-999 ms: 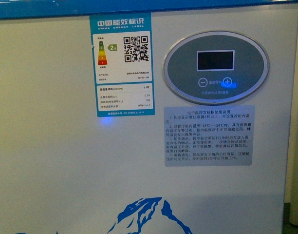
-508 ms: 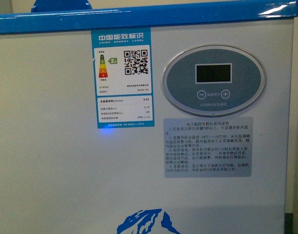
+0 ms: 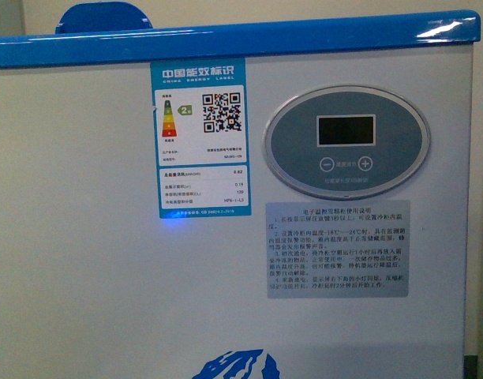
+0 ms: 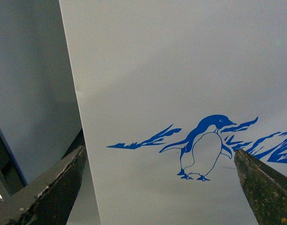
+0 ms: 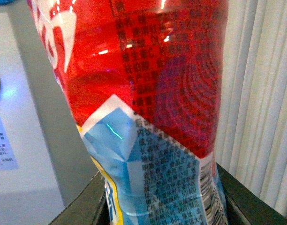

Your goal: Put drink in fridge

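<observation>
The fridge point(image 3: 107, 260) fills the front view: a white chest freezer front with a blue rim point(image 3: 226, 43) along its top; no arm shows there. In the left wrist view the fridge's white wall with a blue penguin point(image 4: 204, 147) lies ahead. My left gripper point(image 4: 160, 187) is open and empty, its dark fingers point(image 4: 54, 187) wide apart. My right gripper point(image 5: 164, 206) is shut on the drink point(image 5: 143, 84), whose red and light-blue label fills that view. Its cap and liquid are out of view.
The fridge front carries a blue energy label point(image 3: 200, 140), an oval control panel point(image 3: 346, 142) and a grey instruction sticker point(image 3: 337, 249). A blue object point(image 3: 103, 17) shows behind the rim. Pale pleated curtain point(image 5: 265, 93) stands beside the drink. A grey wall point(image 4: 31, 84) is beside the fridge.
The front view has risen: the fridge's labels and panel sit lower in the picture, and the blue object behind the blue rim has come into sight.
</observation>
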Controlling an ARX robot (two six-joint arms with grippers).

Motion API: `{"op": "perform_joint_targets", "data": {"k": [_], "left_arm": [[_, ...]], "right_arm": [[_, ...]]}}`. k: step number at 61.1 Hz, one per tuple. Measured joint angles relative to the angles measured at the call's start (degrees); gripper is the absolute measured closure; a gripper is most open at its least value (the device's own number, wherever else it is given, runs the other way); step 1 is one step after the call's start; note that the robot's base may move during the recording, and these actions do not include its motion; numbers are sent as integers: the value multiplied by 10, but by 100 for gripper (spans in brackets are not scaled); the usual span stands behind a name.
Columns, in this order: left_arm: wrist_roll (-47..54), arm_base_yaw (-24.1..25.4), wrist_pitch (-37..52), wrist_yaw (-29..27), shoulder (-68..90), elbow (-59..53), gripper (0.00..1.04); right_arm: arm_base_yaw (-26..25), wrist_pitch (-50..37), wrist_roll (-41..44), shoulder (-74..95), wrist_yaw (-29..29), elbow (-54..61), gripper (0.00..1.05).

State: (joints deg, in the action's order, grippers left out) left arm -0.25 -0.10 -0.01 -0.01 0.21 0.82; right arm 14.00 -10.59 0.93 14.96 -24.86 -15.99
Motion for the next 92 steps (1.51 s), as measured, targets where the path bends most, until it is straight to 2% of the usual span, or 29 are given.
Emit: {"op": "perform_joint_targets", "data": {"k": [92], "left_arm": [[0,0,0,0,0,0,8]], "right_arm": [[0,0,2,0,0,5,63]]}}
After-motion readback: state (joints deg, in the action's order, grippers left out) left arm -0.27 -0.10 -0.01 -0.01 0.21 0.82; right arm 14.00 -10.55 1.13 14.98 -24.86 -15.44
